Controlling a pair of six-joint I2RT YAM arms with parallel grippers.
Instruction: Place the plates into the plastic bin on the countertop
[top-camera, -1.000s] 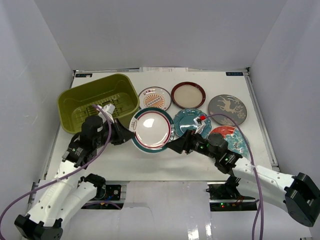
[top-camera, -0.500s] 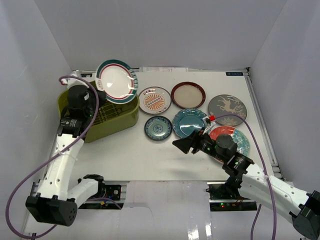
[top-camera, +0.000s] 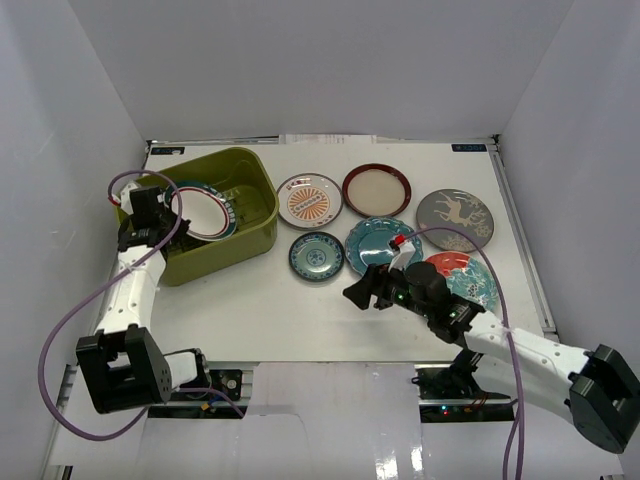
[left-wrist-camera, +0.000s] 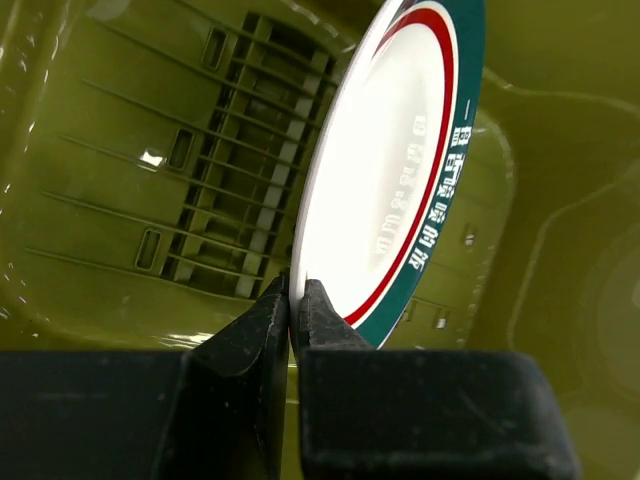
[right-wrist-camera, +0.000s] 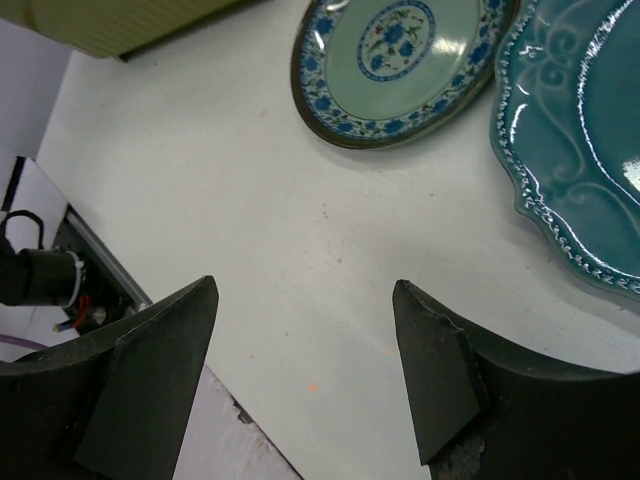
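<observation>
Above the table, the overhead view shows the left claw reaching into the green bin, pinching a white plate with a green ring by its rim. The plate sits inside the bin's walls, tilted rather than flat. Six other plates lie out on the table to the right of the bin. The right claw hovers low near the small blue-green plate and the teal plate.

At the left wrist, both fingers are pressed tight on the plate's edge, which stands nearly on edge over the bin's slotted floor. I cannot tell whether its far rim touches the bin yet. The release would probably go best if the plate is lowered until its far rim rests on the floor and then tipped flat before the fingers part. Dropped from this tilt, it could clatter or wedge against a wall.

At the right wrist, the fingers are spread wide and hold nothing. They hang over bare table just short of the small blue-green plate, with the teal plate beside it.
</observation>
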